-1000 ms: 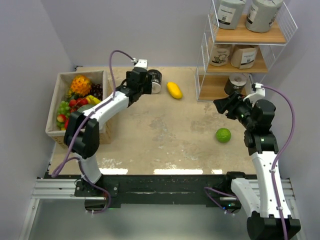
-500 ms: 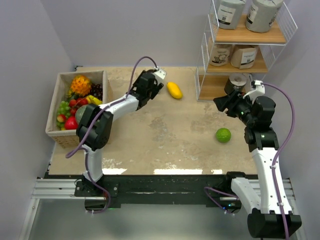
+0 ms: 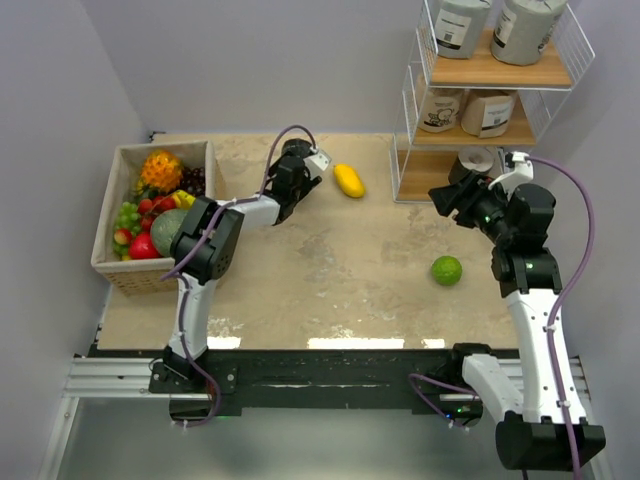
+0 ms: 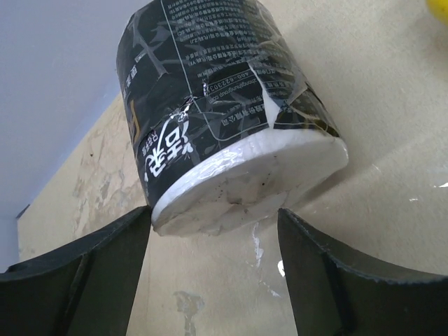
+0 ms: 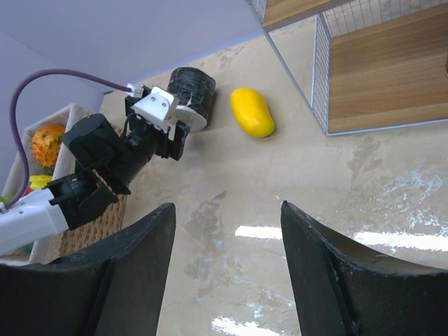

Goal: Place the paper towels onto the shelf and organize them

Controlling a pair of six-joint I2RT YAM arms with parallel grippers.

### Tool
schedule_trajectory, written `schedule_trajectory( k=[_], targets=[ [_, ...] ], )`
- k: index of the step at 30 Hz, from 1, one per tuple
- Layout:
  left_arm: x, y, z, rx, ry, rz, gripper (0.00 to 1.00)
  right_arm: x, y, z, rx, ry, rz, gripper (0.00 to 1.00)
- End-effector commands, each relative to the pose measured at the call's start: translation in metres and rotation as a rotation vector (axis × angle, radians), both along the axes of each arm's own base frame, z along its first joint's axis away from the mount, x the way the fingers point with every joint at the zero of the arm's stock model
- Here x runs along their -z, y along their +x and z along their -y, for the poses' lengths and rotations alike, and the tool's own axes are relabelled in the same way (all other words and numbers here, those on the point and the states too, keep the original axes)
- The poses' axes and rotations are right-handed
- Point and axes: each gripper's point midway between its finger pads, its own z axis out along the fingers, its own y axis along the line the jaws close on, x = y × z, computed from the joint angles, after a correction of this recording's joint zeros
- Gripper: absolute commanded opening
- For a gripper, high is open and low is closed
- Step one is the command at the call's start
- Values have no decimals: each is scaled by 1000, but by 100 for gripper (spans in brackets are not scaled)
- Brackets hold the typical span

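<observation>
Pickup of the black paper-wrapped towel roll (image 4: pixel 224 119), not yet gripped.
My left gripper (image 4: pixel 213 215) stands wide, jaws flanking its white end, nothing held; next: advance, then close.

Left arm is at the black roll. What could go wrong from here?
The fingertips of the left gripper flank only the near end of the black roll; lifted so, it may slip. The yellow fruit lies between roll and shelf; a low carry could knock it. The right gripper hangs before the shelf, perhaps in the way.
</observation>
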Motion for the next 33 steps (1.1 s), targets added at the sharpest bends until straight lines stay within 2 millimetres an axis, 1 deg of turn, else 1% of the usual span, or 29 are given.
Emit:
schedule_trajectory(
  k=[1, 2, 4, 5, 7, 8, 12, 16, 18, 19, 23, 26, 27, 28, 30, 31, 33],
  targets=[
    [-34, 26, 2, -10, -11, 168, 77, -11, 1, 1, -4, -27, 17, 65],
    [-31, 28, 2, -11, -5, 169, 76, -12, 1, 1, -4, -33, 18, 65],
    [-32, 31, 3, -15, -12, 192, 75, -10, 0, 1, -5, -31, 13, 65],
    [-26, 30, 4, -8, -14, 187, 75, -9, 0, 1, -4, -31, 13, 65],
    [-28, 31, 7, 6, -28, 207, 75, -6, 1, 0, -7, -29, 5, 65],
    [-26, 29, 7, 15, -28, 206, 75, -6, 1, 0, -8, -29, 7, 65],
    [-38, 32, 12, 44, -34, 250, 72, -6, 4, 0, -11, -32, 3, 65],
    [-43, 37, 15, 53, -24, 273, 62, -6, 6, 0, -10, -35, 2, 65],
    [-42, 38, 16, 56, -25, 273, 63, -5, 6, 1, -9, -37, 0, 65],
    [-41, 39, 18, 64, -30, 270, 68, -5, 6, 1, -9, -38, 2, 65],
    [-29, 43, 21, 76, -8, 255, 68, -5, 7, 1, -10, -41, 1, 65],
    [-27, 46, 22, 75, -1, 256, 67, -5, 8, 0, -11, -41, 1, 65],
    [-28, 47, 22, 76, -1, 259, 66, -5, 8, 1, -10, -41, 0, 65],
    [-28, 46, 22, 77, 0, 261, 62, -6, 9, 0, -11, -41, 1, 65],
    [-37, 45, 22, 76, -11, 272, 57, -7, 9, 1, -10, -43, 5, 65],
    [-39, 44, 22, 80, -16, 273, 50, -7, 9, 0, -10, -42, 6, 65],
    [-50, 40, 22, 86, -23, 275, 42, -7, 10, 0, -8, -43, 9, 65]
  ],
)
